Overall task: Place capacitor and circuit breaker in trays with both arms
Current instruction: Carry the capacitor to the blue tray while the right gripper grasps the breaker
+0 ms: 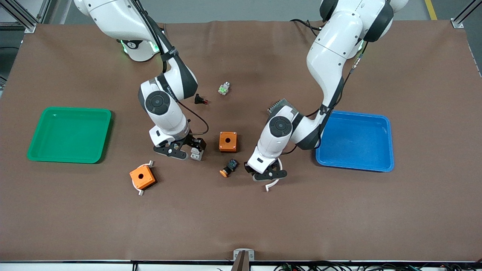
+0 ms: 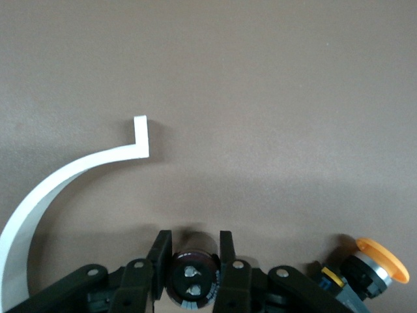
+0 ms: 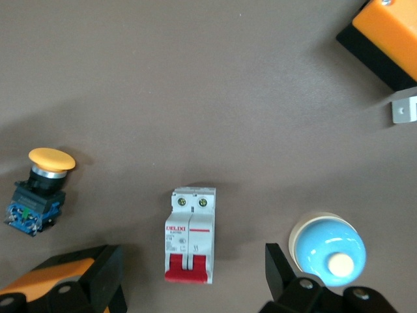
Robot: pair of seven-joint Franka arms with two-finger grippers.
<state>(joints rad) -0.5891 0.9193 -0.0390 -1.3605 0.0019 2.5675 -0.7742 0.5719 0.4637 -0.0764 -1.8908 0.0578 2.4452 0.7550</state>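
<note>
The capacitor (image 2: 193,279), a small black cylinder with two metal terminals on top, stands between the fingers of my left gripper (image 2: 193,251), which are shut against its sides. In the front view the left gripper (image 1: 268,174) is low over the table beside the blue tray, and the capacitor is hidden under it. The circuit breaker (image 3: 189,235), white-grey with a red toggle, lies on the table between the wide-open fingers of my right gripper (image 3: 193,261). In the front view the breaker (image 1: 196,153) shows just beside the right gripper (image 1: 187,148).
A green tray (image 1: 41,150) and a blue tray (image 1: 376,165) sit at the table's ends. Two orange boxes (image 1: 228,142) (image 1: 142,177), an orange-capped pushbutton (image 1: 229,168), a white curved strip (image 1: 273,184), a black red-tipped part (image 1: 200,100) and a blue dome button (image 3: 326,248) lie around.
</note>
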